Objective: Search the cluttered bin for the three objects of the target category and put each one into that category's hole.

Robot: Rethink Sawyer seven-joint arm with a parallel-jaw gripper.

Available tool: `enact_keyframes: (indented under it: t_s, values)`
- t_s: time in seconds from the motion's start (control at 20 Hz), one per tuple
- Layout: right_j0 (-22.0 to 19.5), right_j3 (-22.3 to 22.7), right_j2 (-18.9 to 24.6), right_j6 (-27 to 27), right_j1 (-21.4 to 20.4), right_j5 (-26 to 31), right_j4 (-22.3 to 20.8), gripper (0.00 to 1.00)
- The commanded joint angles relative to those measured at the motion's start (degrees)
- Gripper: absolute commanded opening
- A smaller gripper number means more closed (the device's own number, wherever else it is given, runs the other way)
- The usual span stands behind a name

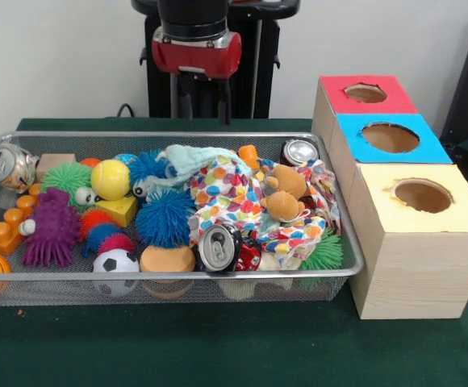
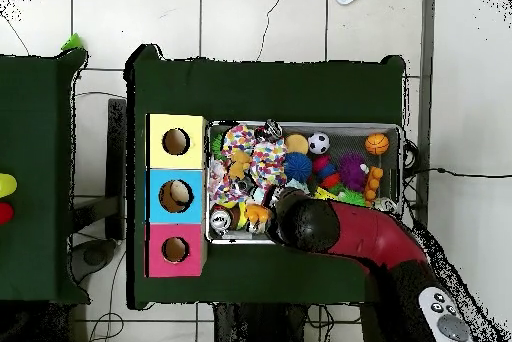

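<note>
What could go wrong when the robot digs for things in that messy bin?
The colorful cloth lies over much of the bin, so it might hide toys or get dragged up with one. The cans are round and wedged among other things, so one might slip or roll away. The box holes look small, so a poorly lined-up drop could catch on the rim.
</note>
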Motion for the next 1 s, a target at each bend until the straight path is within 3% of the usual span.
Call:
enact_keyframes:
  t_s: [0.05, 0.55, 1.0]
  values:
    - [0.89, -2.39, 4.72, 0.44, 1.55, 4.17, 1.36, 1.0]
    - [1.96, -2.09, 4.09, 3.32, 3.95, -1.9, 1.14, 1.0]
    - [2.55, -3.37, 4.43, 4.72, 4.2, -3.56, 2.2, 1.0]
